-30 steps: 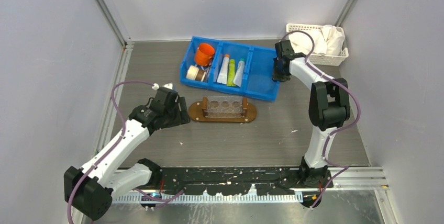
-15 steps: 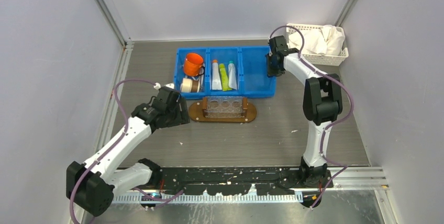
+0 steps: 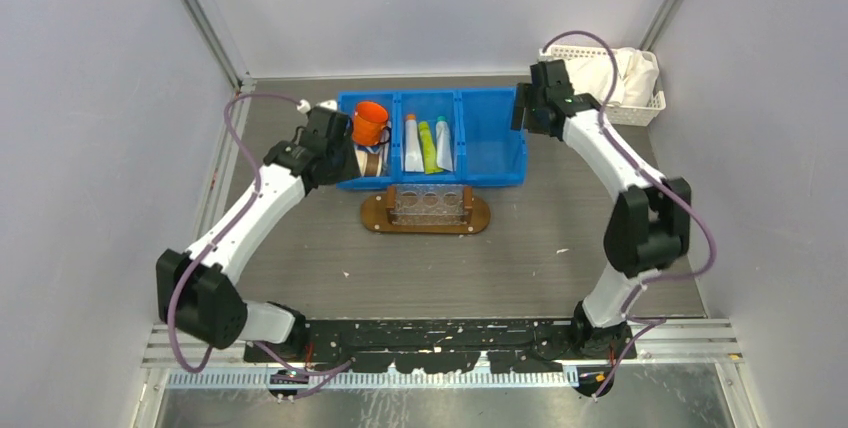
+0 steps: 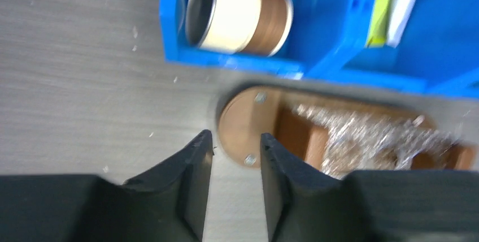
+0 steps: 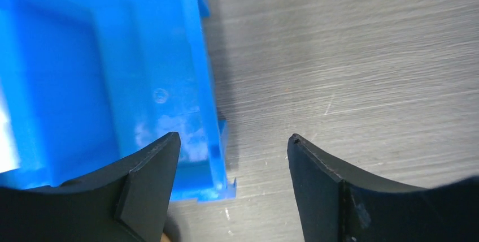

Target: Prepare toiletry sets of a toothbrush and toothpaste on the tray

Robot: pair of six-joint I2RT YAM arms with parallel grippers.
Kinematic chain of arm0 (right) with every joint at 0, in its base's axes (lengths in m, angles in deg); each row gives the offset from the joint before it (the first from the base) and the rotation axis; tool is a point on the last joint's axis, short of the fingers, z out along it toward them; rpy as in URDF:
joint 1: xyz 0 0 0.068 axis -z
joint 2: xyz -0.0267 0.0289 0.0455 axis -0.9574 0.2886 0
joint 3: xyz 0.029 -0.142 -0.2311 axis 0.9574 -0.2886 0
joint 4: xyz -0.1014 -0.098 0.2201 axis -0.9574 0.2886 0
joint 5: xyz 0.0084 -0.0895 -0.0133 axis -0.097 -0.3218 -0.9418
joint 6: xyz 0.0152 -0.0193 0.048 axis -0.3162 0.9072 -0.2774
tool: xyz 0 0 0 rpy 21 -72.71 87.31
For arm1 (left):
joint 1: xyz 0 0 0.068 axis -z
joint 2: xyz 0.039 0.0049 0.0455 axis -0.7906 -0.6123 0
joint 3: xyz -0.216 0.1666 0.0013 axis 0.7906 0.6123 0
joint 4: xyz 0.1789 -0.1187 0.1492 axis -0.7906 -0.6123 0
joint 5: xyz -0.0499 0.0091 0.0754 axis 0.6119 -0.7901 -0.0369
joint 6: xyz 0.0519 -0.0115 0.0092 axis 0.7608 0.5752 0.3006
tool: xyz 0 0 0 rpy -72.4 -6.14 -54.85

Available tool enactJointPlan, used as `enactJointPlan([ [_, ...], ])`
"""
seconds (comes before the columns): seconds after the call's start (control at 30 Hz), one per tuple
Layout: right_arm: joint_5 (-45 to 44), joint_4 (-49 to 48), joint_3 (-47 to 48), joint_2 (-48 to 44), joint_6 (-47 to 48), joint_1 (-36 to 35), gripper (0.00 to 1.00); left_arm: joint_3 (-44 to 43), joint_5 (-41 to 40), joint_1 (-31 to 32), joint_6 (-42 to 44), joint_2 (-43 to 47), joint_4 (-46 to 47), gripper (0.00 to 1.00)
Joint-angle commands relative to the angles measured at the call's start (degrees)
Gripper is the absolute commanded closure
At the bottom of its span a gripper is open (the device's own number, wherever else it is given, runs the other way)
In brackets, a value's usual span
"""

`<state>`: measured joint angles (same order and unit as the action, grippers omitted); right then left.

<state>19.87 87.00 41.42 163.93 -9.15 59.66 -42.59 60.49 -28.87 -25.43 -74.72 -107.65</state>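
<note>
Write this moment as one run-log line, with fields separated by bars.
left pincer: open, empty | right pincer: open, above blue bin right wall | toothpaste: in middle compartment | tray: no tubes yet

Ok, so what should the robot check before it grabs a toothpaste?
1. Toothpaste reachable: three tubes lie side by side in the middle compartment of the blue bin. Ok.
2. Tray ready: it carries only a clear rack. Ok.
3. Left gripper empty: open, holding nothing. Ok.
4. Right gripper free to move: open, and raised clear above the bin's right wall. Ok.
5. Toothbrushes located: cannot tell.
</note>
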Motion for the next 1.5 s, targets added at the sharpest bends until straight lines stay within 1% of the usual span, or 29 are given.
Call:
enactJointPlan([
  [0.0, -2.0, -0.9, -2.1, -14.3, -4.4, -1.5, 0.25, -7.5, 1.8, -2.5, 3.9, -8.0, 5.9, 0.71],
  [0.07, -1.5, -0.9, -4.6, -18.3, -5.0, -2.3, 0.27, -9.1, 1.8, -2.8, 4.7, -11.7, 6.2, 0.74],
  [0.17, 0.4, -0.1, -7.3, -22.4, -5.9, -2.8, 0.29, -10.4, 0.0, -2.8, 6.2, -16.7, 6.7, 0.7],
  [0.3, 3.3, 0.2, -10.1, -25.2, -7.0, -3.4, 0.31, -12.7, -2.9, -2.7, 8.2, -22.8, 6.1, 0.68],
  [0.4, 4.9, -1.0, -12.5, -25.8, -7.6, -3.8, 0.33, -13.7, -5.0, -2.7, 8.9, -24.6, 6.1, 0.68],
  [0.53, 5.9, -2.3, -14.9, -25.1, -7.5, -4.3, 0.34, -14.8, -5.8, -2.4, 9.3, -24.4, 5.6, 0.67],
  [0.57, 6.3, -2.5, -15.2, -24.8, -7.5, -4.3, 0.34, -15.0, -6.1, -2.2, 9.5, -24.0, 5.6, 0.66],
  [0.7, 7.5, -3.7, -16.3, -23.6, -7.4, -4.6, 0.34, -16.0, -8.6, -1.5, 10.6, -23.5, 5.6, 0.5],
  [0.77, 7.7, -4.2, -16.7, -23.3, -7.3, -4.9, 0.35, -17.1, -9.9, -1.5, 10.9, -24.7, 5.0, 0.47],
  [0.87, 8.0, -4.8, -17.2, -22.8, -7.4, -5.2, 0.35, -18.7, -10.5, -1.5, 10.8, -27.0, 3.9, 0.47],
  [1.03, 8.2, -5.0, -18.4, -23.1, -7.0, -5.3, 0.36, -18.9, -9.3, -1.8, 11.1, -29.4, 6.0, 0.48],
  [1.27, 6.9, -5.0, -20.3, -24.9, -6.1, -5.3, 0.37, -20.2, -7.1, -3.2, 11.4, -33.1, 6.3, 0.5],
  [1.43, 7.3, -5.0, -20.5, -25.0, -6.2, -5.3, 0.38, -19.1, -5.1, -3.3, 11.3, -33.0, 7.6, 0.54],
  [1.47, 7.3, -5.1, -20.6, -25.0, -6.2, -5.3, 0.38, -18.8, -4.6, -3.3, 11.3, -32.9, 7.8, 0.57],
])
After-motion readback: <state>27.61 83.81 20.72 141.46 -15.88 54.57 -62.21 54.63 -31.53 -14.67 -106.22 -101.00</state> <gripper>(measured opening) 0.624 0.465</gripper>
